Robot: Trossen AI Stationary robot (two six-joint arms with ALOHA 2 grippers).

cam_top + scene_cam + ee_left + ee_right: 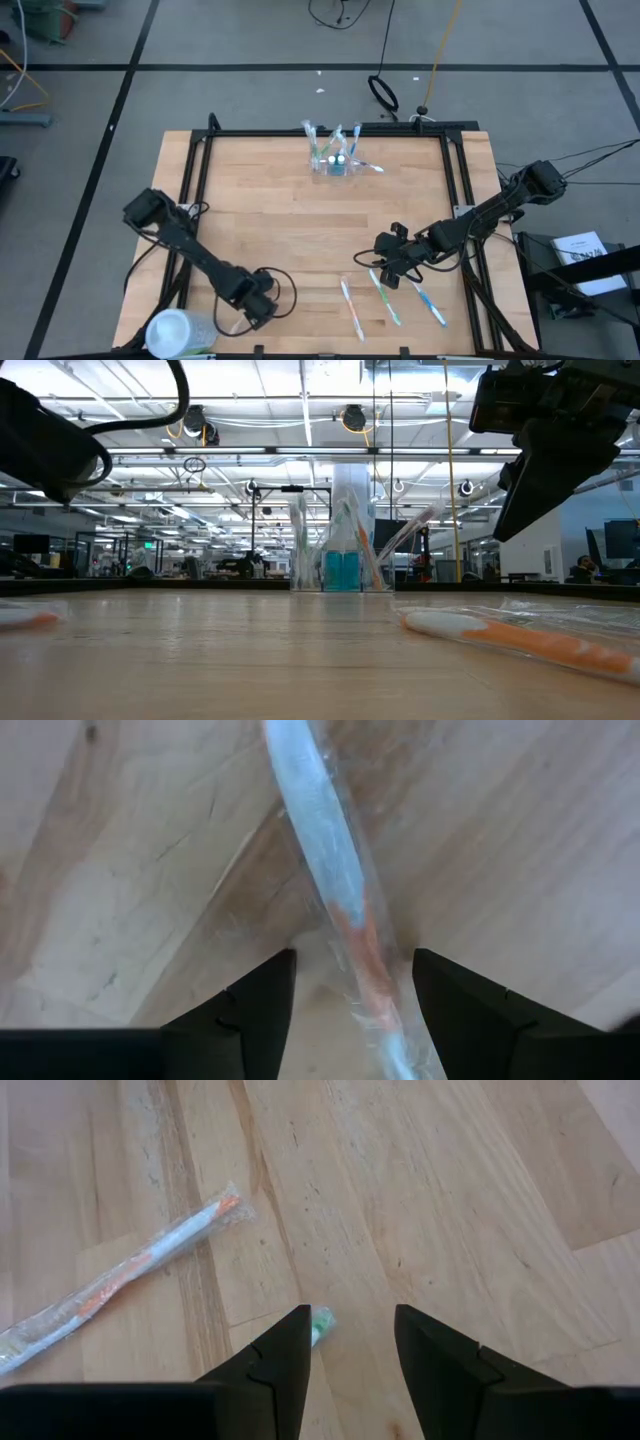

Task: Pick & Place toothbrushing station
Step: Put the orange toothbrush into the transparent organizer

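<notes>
A clear cup (335,160) stands near the far edge of the wooden worktop (280,230), holding several upright toothbrushes and a blue tube; in the low view it shows in the middle distance (342,555). Three more wrapped toothbrushes lie near the front edge: one with orange markings (351,306), one green and white (384,297) and one blue and white (428,302).

The right gripper (392,262) hovers low just above the far ends of the green and blue ones. Its fingers (285,1355) are spread apart with nothing between them; the green tip of a toothbrush (320,1321) peeks out beside one finger, and the orange-marked toothbrush (120,1278) lies off to one side.

The left gripper (258,305) sits at the front left of the worktop, beside a whitish round container (180,332). Its fingers (250,1010) stand partly open, straddling a wrapped toothbrush (330,850) with a pale blue handle and an orange patch, not clamped on it.
</notes>
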